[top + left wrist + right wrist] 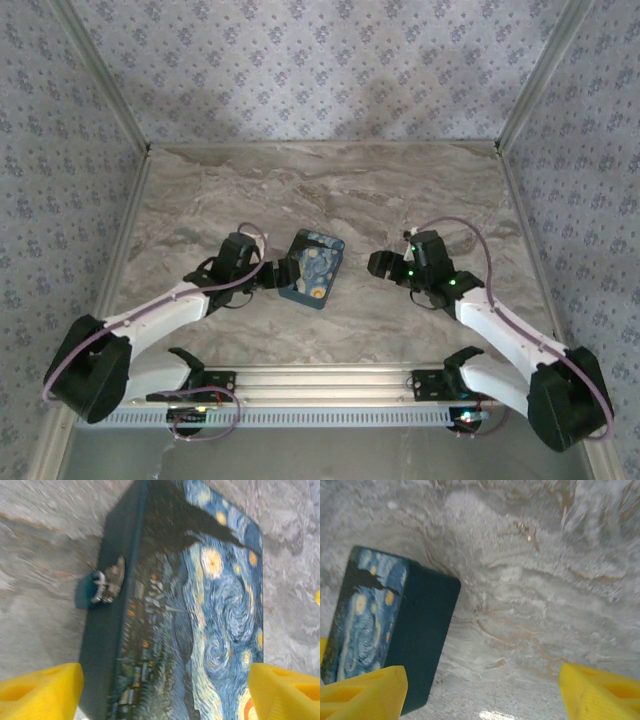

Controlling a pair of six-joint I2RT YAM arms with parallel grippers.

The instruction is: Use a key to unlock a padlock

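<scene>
The small blue-green padlock hangs from the clasp on the side wall of the painted box (200,605) on the worktop (535,610). Left tool (165,690) hangs wide open astride the box, empty; right tool (482,690), equally wide and empty, hovers beside it. Likely the approach step: next comes a fine pinch on the padlock

The box (200,605) has a smooth, painted, slightly glossy lid; its clasp (114,577) is shiny metal; the table (330,190) looks like polished marble.
</scene>
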